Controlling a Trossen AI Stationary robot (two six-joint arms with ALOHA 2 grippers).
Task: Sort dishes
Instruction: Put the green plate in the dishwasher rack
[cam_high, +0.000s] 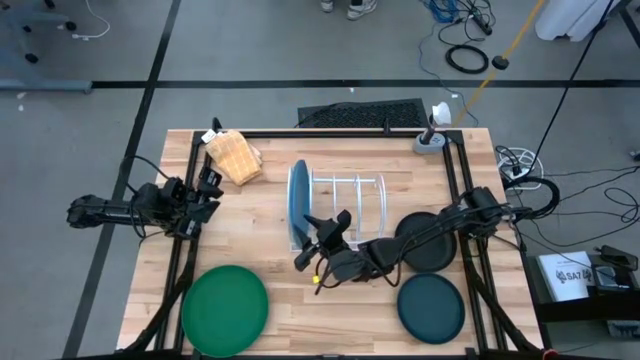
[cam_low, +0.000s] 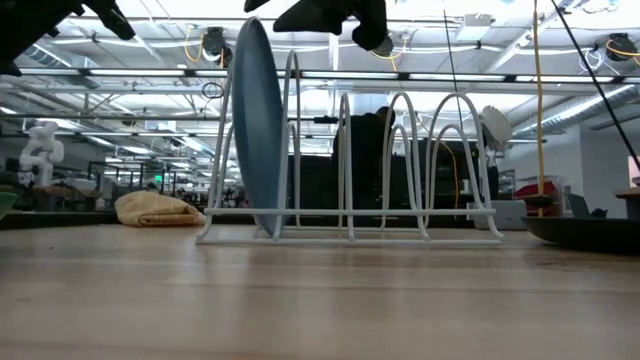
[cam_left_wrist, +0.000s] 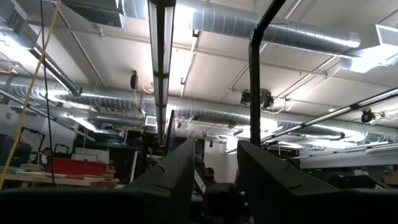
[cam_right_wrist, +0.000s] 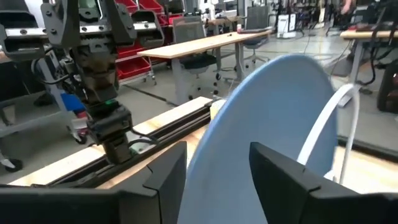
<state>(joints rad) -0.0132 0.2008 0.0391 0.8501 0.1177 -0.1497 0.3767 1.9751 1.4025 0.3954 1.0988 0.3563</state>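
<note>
High view: the light blue plate (cam_high: 297, 203) stands on edge in the white rack (cam_high: 345, 205); green (cam_high: 225, 310), black (cam_high: 428, 243) and teal (cam_high: 431, 307) plates lie flat on the bench (cam_high: 270, 240). Right end effector (cam_high: 322, 236) — fingers apart, empty — hovers just beside it; the left end effector (cam_high: 207, 195) seems narrowly parted — upturned.

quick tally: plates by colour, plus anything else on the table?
Light blue plate: 1, upright in the rack
Green plate: 1, flat on the table
Black plate: 1, flat, partly under the right arm
Dark teal plate: 1, flat
White wire rack: 1
Tan cloth: 1
White-and-grey object: 1, at the back right
Total: 7 things, 4 of them plates
</note>
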